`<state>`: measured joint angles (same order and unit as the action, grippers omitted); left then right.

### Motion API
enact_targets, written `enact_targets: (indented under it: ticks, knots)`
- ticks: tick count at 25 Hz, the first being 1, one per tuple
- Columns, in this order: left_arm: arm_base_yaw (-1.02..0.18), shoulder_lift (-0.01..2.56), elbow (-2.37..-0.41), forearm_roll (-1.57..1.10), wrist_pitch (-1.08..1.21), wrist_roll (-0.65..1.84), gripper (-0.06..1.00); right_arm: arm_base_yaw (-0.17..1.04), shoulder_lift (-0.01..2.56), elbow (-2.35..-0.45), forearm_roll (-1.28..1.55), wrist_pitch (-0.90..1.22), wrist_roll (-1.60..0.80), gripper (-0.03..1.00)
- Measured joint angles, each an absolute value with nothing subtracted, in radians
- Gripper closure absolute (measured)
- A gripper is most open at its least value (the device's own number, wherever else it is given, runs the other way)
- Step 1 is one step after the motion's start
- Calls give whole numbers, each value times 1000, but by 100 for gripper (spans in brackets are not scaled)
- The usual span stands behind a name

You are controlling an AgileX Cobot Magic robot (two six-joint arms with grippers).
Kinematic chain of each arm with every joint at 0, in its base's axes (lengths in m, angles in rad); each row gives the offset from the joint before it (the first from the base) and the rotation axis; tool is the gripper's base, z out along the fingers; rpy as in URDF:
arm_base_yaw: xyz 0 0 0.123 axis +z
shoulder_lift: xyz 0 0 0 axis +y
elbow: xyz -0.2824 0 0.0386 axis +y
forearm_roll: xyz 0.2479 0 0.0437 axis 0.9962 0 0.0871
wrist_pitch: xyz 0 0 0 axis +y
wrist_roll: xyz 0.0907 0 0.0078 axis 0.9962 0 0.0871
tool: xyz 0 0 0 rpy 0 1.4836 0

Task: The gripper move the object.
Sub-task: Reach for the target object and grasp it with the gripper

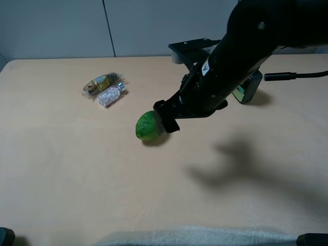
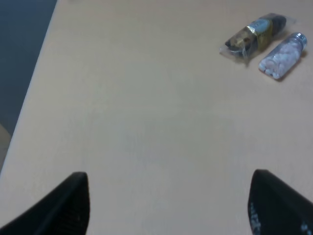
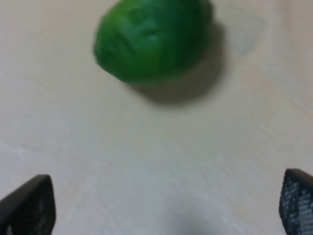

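Note:
The green lime-like fruit [image 1: 147,126] lies on the tan table [image 1: 66,169] near the middle. It fills the upper part of the right wrist view [image 3: 151,39]. My right gripper [image 1: 167,121], on the thick black arm reaching in from the right, hovers right beside the fruit. In the right wrist view the right gripper [image 3: 167,180] is open, its fingers wide apart, and the fruit lies ahead of the fingertips, not between them. My left gripper [image 2: 169,177] is open and empty over bare table; it is not visible in the high view.
A wrapped snack packet [image 1: 102,82] and a small clear bottle of white pills [image 1: 111,95] lie at the back left, also in the left wrist view [image 2: 254,35]. A dark bottle with a green label [image 1: 247,89] lies behind the right arm. The table's left edge [image 2: 34,93] is near.

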<state>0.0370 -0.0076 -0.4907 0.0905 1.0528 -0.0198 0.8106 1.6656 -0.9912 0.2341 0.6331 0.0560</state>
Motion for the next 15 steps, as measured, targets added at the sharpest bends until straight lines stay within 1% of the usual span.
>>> enact_targets:
  ticks: [3, 7, 11, 15]
  knots:
    - [37, -8, -491, 91, 1053, -20, 21, 838, 1721, -1053, 238, 625, 102, 27]
    - [37, -8, -491, 91, 1053, -20, 21, 845, 1790, -1123, 237, 613, 181, 27]
    - [37, -8, -491, 91, 1053, -20, 21, 852, 1843, -1145, 235, 609, 220, 27]
    - [37, -8, -491, 91, 1053, -20, 21, 856, 1871, -1145, 240, 594, 359, 27]
